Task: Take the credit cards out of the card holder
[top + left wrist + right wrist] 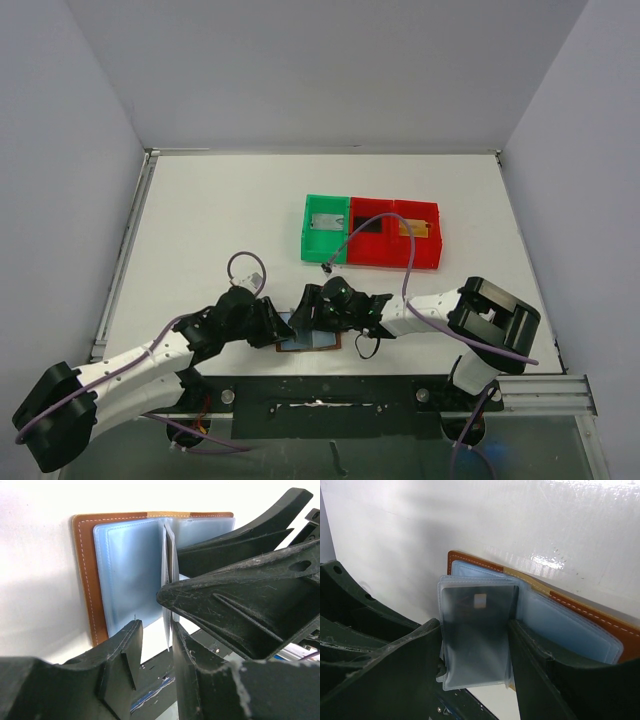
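The brown card holder (pixel 322 342) lies open at the table's near edge, grey-blue sleeves up, and also shows in the left wrist view (pixel 85 570) and the right wrist view (pixel 470 560). One clear sleeve (pixel 470 675) stands upright with a dark chip card (pixel 475 615) inside. My right gripper (pixel 472 630) is open, its fingers on either side of that sleeve. My left gripper (pixel 155 627) is open, and the sleeve's edge (pixel 169 580) hangs against its right finger (pixel 187 650). In the trays lie a pale grey card (pixel 325 222), a black card (pixel 368 224) and a golden-orange card (pixel 413 230).
A green tray (pixel 310 238) and a red tray (pixel 395 255) stand side by side behind the wallet. The right gripper's fingers (pixel 240 595) crowd in close beside my left gripper. The dark front rail (pixel 330 395) runs just below the wallet.
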Controlling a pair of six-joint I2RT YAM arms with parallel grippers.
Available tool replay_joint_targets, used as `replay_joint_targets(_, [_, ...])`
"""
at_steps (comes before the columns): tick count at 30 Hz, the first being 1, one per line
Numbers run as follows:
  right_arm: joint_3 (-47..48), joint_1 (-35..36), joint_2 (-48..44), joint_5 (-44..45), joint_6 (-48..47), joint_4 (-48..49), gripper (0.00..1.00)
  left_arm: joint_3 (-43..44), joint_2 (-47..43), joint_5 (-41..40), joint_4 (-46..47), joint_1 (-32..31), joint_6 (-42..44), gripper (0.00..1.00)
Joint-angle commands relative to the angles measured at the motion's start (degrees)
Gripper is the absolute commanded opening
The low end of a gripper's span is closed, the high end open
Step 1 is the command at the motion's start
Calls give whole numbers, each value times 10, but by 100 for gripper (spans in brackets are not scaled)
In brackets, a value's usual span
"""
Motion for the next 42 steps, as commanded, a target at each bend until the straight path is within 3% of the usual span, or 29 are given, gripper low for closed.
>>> replay_joint_targets(1, [-19, 2, -6, -12, -2, -11, 54, -1, -3, -28, 23, -5, 3, 29])
replay_joint_targets(5, [-22, 2, -19, -9, -4, -18, 57, -11, 3, -30, 28, -5, -1, 29])
replay_joint_targets(11, [-23, 2, -12, -40, -20, 19, 61, -42, -5, -10, 105, -5, -29, 29])
replay_joint_targets(16, [-13, 3, 8, -38, -11, -1, 55, -55, -5, -13, 134, -4, -38, 29])
replay_joint_targets(24, [7, 7, 16, -23, -17, -35, 55, -63, 24, 0, 203, -5, -48, 29])
replay_joint_targets(32, [5, 6, 2, -16, -16, -45, 54, -28, 32, -8, 163, -5, -25, 30])
replay_joint_targets(38, [26, 8, -2, -3, -39, -86, 67, -21, 18, 25, 179, -5, -5, 33])
replay_joint_targets(42, [54, 14, 9, 6, -52, -128, 70, -19, 12, 49, 191, -5, 4, 35])
